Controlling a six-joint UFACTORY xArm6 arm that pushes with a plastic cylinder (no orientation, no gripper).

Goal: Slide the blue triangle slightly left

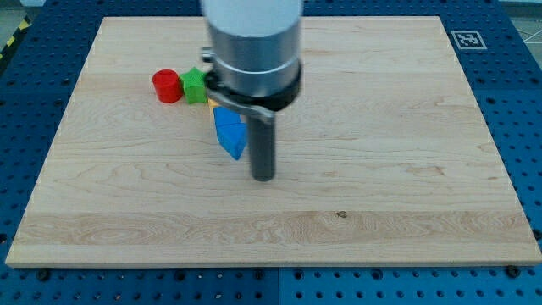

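The blue triangle point(229, 134) lies on the wooden board point(381, 169), left of the centre, pointing toward the view's bottom. My tip point(264, 176) rests on the board just right of the triangle's lower corner, close to it, with a thin gap showing. The rod rises from there into the grey arm body at the view's top, which hides part of the board behind it.
A red cylinder point(168, 85) and a green block point(195, 84) sit side by side up and left of the triangle. A sliver of a yellow block point(211, 103) shows just above the triangle, mostly hidden by the arm.
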